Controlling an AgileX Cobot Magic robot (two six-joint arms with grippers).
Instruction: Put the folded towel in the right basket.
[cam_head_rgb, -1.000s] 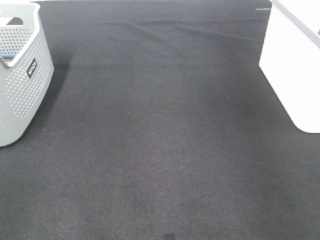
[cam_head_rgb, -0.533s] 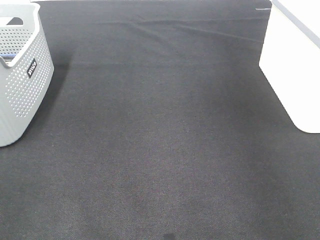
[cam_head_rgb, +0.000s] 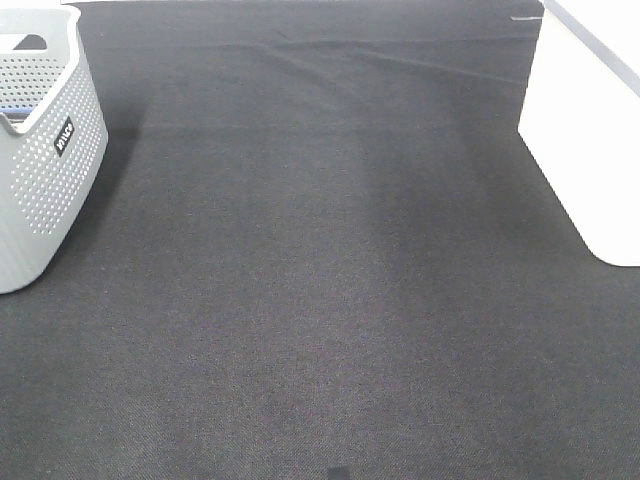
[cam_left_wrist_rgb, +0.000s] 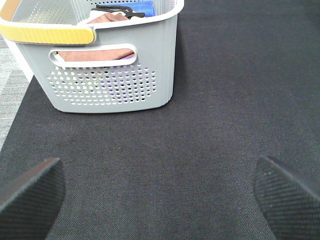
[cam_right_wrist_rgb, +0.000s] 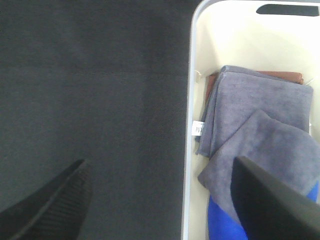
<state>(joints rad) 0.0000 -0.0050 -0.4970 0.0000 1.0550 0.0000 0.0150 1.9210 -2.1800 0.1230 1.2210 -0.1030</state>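
Observation:
The white right basket (cam_head_rgb: 585, 150) stands at the right edge of the black mat (cam_head_rgb: 320, 250). In the right wrist view its rim (cam_right_wrist_rgb: 191, 100) shows, with folded grey-purple towels (cam_right_wrist_rgb: 260, 115), a brown towel (cam_right_wrist_rgb: 280, 75) and a blue towel (cam_right_wrist_rgb: 222, 220) lying inside. My right gripper (cam_right_wrist_rgb: 160, 200) is open and empty above that rim, one finger over the mat and one over the basket's inside. My left gripper (cam_left_wrist_rgb: 160, 195) is open and empty above the mat, in front of the grey basket (cam_left_wrist_rgb: 110, 90). Neither arm shows in the exterior view.
The grey perforated left basket (cam_head_rgb: 45, 180) stands at the mat's left edge. It holds a brown towel (cam_left_wrist_rgb: 95, 54) and a blue towel (cam_left_wrist_rgb: 140, 6). A yellow strip (cam_left_wrist_rgb: 50, 34) runs along its rim. Pale floor (cam_left_wrist_rgb: 12, 95) lies beyond the mat's edge.

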